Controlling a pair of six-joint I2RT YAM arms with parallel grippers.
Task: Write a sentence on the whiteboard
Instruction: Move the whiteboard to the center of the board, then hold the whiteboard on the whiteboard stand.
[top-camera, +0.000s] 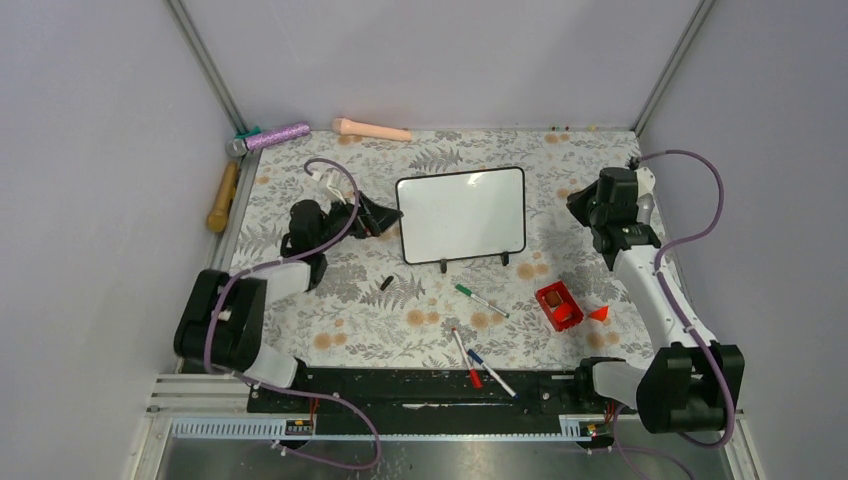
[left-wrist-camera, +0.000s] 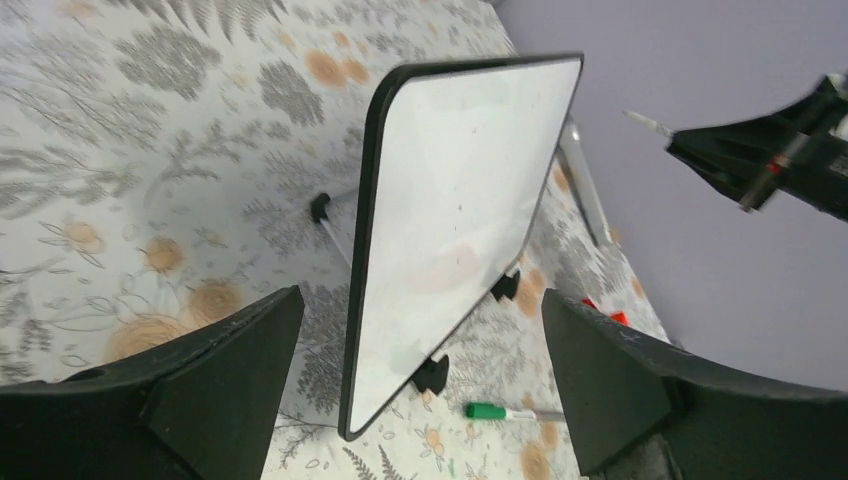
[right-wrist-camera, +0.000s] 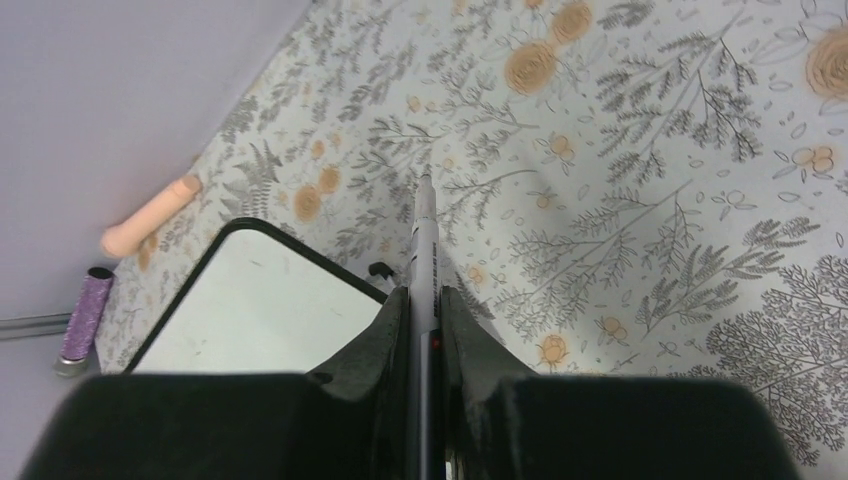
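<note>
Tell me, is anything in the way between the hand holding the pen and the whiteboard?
Nothing visible. The right hand, gripping a marker, sits just right of the whiteboard with only floral tablecloth between them. The left hand is open at the board's opposite, left edge.

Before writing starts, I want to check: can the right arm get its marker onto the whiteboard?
Probably yes. The right end effector is shut on the marker, bare tablecloth lies between it and the whiteboard, and the open left end effector sits beside the board's other edge.

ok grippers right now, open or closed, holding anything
left gripper: open, nothing held
right gripper: closed on a marker
</note>
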